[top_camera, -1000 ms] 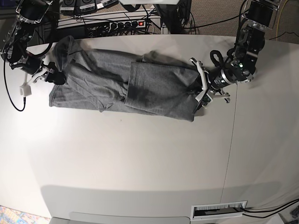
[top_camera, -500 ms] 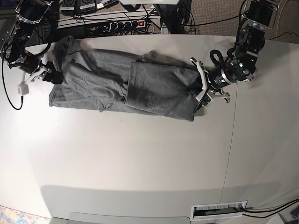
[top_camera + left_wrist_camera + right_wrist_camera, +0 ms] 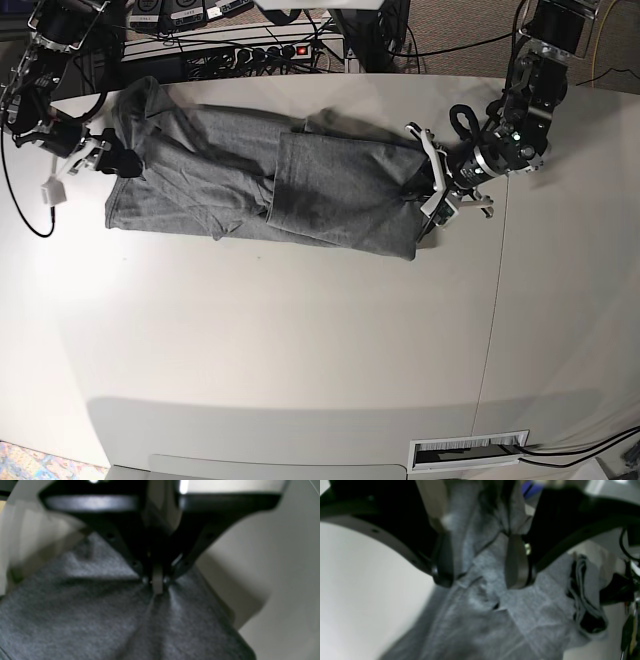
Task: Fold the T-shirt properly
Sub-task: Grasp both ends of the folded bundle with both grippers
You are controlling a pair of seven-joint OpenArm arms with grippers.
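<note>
Looking down on the white table, we see the T-shirt lying across its far half as a long band, already doubled lengthwise, with one panel folded over near the middle; this layout suits a further fold from the ends inward. Our left gripper sits at the shirt's right end, and in its wrist view the jaws are clenched tight on a pinch of grey cloth, which radiates creases from the grip, so we judge it is holding that edge ready to lift or carry. Our right gripper is at the left end; its wrist view shows the fingers spread wide with cloth between them, released rather than grasping.
</note>
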